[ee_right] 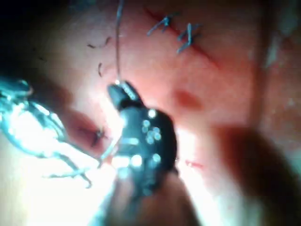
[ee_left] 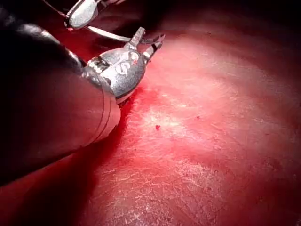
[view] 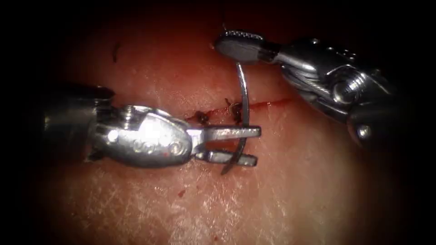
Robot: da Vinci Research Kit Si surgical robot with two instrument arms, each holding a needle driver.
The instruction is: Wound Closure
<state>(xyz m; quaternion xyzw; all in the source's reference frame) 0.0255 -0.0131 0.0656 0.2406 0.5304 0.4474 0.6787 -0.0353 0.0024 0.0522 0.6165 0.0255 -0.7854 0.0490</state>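
Overhead, right tool grips needle between left tool's jaws.

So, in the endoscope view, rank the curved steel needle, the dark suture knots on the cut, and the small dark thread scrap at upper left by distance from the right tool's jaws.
From the right tool:
1. Curved steel needle, held at its upper end.
2. Dark suture knots, on the cut below.
3. Small dark thread scrap, far left.

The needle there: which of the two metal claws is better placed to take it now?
Probably the left tool: its open jaws sit either side of the needle near its point. The right tool holds the needle's blunt end, above the cut.
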